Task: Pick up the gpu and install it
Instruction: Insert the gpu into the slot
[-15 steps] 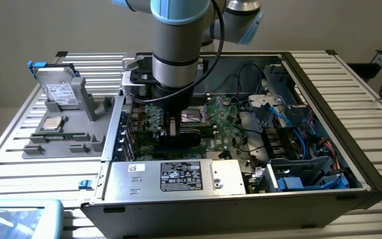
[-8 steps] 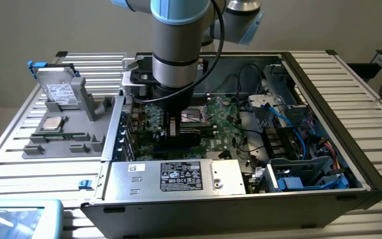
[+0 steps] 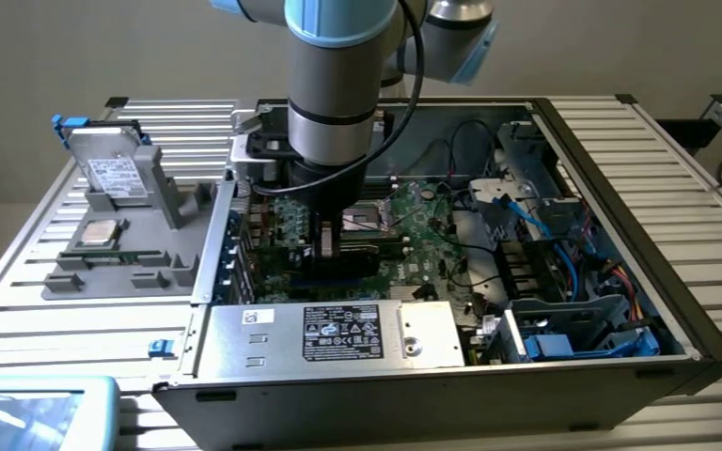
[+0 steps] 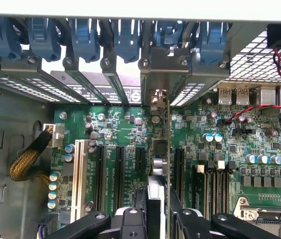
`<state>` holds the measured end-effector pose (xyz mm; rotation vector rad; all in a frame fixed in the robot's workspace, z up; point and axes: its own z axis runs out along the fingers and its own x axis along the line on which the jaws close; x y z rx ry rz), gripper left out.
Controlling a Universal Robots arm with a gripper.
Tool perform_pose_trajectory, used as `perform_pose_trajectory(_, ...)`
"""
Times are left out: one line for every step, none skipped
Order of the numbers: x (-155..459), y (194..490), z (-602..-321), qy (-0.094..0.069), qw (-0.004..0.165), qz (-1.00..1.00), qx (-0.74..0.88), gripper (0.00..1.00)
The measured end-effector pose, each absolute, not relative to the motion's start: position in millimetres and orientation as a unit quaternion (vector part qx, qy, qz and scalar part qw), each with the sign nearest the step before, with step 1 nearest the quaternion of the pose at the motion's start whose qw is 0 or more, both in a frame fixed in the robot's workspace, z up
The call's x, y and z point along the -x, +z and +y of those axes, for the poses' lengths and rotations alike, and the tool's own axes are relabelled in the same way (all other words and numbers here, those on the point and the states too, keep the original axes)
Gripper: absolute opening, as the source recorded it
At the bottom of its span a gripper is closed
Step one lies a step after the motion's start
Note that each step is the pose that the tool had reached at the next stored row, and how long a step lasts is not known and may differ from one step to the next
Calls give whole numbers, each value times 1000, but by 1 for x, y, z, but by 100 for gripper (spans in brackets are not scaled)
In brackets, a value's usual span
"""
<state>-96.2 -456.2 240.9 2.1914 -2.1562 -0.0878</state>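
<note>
The gpu stands on edge inside the open computer case, seen edge-on in the wrist view. Its silver end bracket lies against the rear slot openings. My gripper is shut on it, with one black finger on each side of the card. The card sits in line with the black expansion slots on the green motherboard. In the exterior view my gripper reaches straight down into the case, and the dark gpu sits low at the motherboard.
A white slot and a row of blue bracket clips flank the card. The power supply sits close in front of the gripper; blue cables and drive bays lie at the exterior view's right. A grey tray with a hard drive stands outside, left.
</note>
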Motion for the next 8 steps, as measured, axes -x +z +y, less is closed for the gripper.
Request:
perform_pose_trajectory(96, 241, -456, -29, 33, -701, -712, 28)
perform_pose_trajectory(96, 241, -456, -29, 33, -701, -712, 28)
perform_pose_trajectory(96, 241, -456, -29, 33, -701, -712, 28)
perform_pose_trajectory(96, 241, -456, -29, 33, -701, -712, 28)
perform_pose_trajectory(96, 241, -456, -29, 33, -701, -712, 28)
perform_pose_trajectory(95, 241, -456, -29, 33, -701, -712, 28)
perform_pose_trajectory(95, 241, -456, -29, 33, -701, -712, 28)
perform_pose_trajectory(95, 241, -456, -29, 33, -701, -712, 28)
